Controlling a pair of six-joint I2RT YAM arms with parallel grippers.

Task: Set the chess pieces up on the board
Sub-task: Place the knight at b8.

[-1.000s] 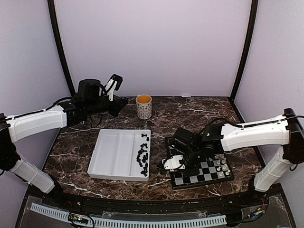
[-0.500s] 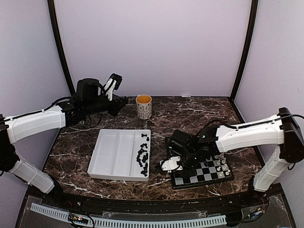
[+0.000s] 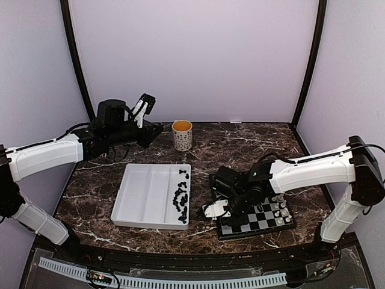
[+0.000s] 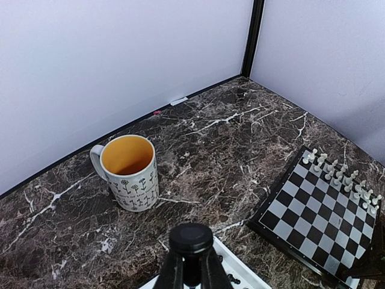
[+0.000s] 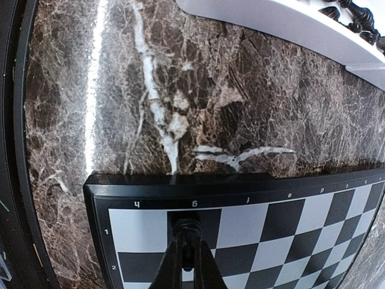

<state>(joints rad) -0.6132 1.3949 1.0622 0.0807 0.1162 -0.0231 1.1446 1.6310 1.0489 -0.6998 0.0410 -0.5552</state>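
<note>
Your right end effector (image 5: 188, 247) is clenched on a black chess piece (image 5: 188, 227) over a black square in the edge row of the chessboard (image 5: 150, 188). Your left end effector (image 4: 191, 265) is clenched too, raised near the mug (image 4: 129, 174).

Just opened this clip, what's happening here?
The right pincer, shut, is down over a square at the left edge of the board; whether it grips a piece is unclear. White chess pieces stand in two rows along the opposite edge, while the black ones lie in the white tray. The left pincer, also shut, hangs at the back left, facing the mug.
</note>
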